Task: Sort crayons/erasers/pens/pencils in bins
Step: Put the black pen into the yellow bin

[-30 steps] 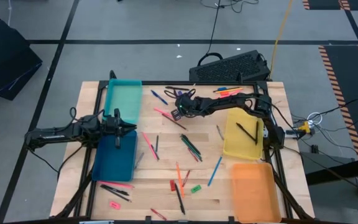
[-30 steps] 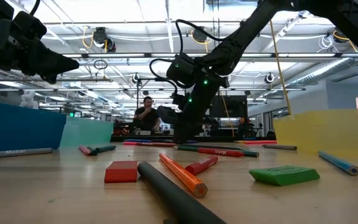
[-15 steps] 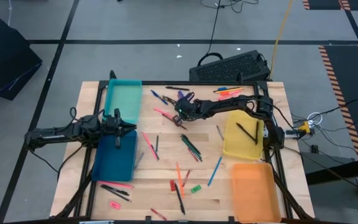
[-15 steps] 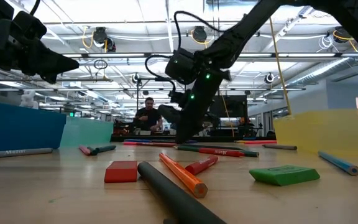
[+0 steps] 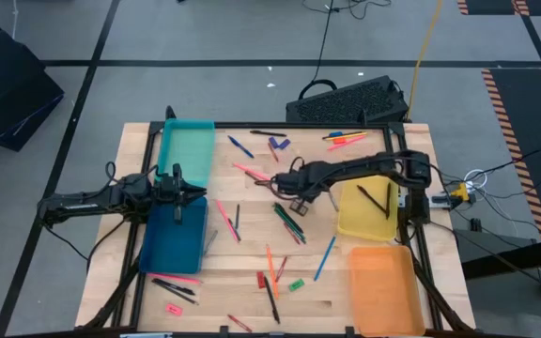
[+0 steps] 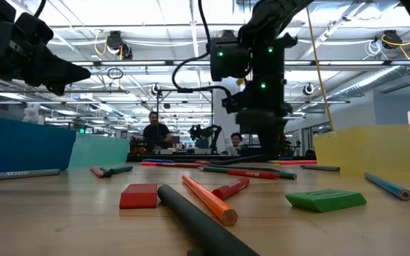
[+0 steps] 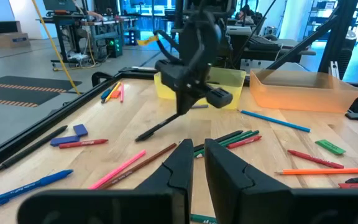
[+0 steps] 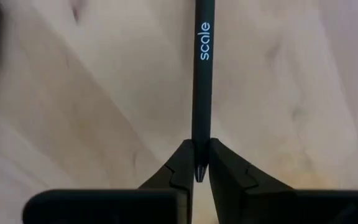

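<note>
My right gripper hangs over the table's middle, left of the yellow bin, shut on a black pen printed "scale". My left gripper waits shut above the line where the teal bin meets the dark blue bin. The orange bin stands at the near right. Pens, pencils, crayons and erasers lie flat on the wood. My right gripper pinches the black pen by one end between its two fingers. The pen sticks out sideways from the fingers, at a wide angle to them. Seen from the left wrist, it slants down from the gripper; whether its lower end touches the wood I cannot tell.
A black pen lies in the yellow bin. A bunch of green and dark pens lies just near-side of the right gripper. A blue pencil lies near the orange bin. A person shows in the room behind.
My right gripper has gone from the far middle of the table toward the right and near edges, nearer the yellow bin, and has turned, picking up the black pen.
</note>
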Tool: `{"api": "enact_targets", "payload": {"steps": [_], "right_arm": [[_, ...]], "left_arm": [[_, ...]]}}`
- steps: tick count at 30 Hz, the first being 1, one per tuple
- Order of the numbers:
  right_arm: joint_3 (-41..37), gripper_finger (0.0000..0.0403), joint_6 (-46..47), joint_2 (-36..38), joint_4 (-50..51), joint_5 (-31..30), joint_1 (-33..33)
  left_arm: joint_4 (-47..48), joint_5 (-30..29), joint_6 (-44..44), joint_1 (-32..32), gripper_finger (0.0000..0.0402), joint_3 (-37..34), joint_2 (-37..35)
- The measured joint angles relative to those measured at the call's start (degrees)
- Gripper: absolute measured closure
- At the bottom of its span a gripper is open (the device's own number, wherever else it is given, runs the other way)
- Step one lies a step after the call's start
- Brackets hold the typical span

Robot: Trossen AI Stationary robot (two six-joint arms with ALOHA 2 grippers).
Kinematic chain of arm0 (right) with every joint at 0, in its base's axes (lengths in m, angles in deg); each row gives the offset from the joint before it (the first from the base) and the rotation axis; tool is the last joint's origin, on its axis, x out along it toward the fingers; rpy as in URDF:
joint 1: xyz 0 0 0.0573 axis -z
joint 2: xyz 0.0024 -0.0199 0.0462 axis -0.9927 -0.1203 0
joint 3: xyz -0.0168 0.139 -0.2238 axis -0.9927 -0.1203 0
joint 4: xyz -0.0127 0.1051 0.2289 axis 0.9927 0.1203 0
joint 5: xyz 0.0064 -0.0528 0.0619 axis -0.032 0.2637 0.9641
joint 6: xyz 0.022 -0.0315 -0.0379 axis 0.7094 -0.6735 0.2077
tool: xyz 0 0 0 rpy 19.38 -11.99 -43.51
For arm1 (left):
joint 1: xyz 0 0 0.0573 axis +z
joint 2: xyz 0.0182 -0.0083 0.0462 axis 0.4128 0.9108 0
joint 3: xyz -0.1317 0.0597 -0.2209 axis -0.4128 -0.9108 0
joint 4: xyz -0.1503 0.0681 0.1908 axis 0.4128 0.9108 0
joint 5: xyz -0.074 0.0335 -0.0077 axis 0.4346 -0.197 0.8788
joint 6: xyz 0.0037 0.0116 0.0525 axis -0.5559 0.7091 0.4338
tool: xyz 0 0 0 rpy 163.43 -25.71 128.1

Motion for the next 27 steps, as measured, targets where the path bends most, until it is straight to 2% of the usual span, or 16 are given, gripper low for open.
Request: {"api": "enact_targets", "payload": {"steps": [4, 8, 16, 20, 27], "right_arm": [[-0.7, 0.0363, -1.5, 0.0, 1.8, 0.6, -1.1], [-1.1, 0.0330, -2.0, 0.0, 0.4, 2.0, -1.3], [-1.1, 0.0270, -6.3, 0.0, -12.0, 2.7, 0.9], [-1.1, 0.0271, -7.9, 0.0, -16.6, 2.9, 2.6], [-3.9, 0.0290, -9.0, 0.0, -18.7, 4.1, 4.0]], "left_arm": [[0.0, 0.0, 0.0, 0.0, 0.0357, 0.0, 0.0], [0.0, 0.0, 0.0, 0.0, 0.0357, 0.0, 0.0], [0.0, 0.0, 0.0, 0.0, 0.0357, 0.0, 0.0], [0.0, 0.0, 0.0, 0.0, 0.0357, 0.0, 0.0], [0.0, 0.0, 0.0, 0.0, 0.0357, 0.0, 0.0]]}}
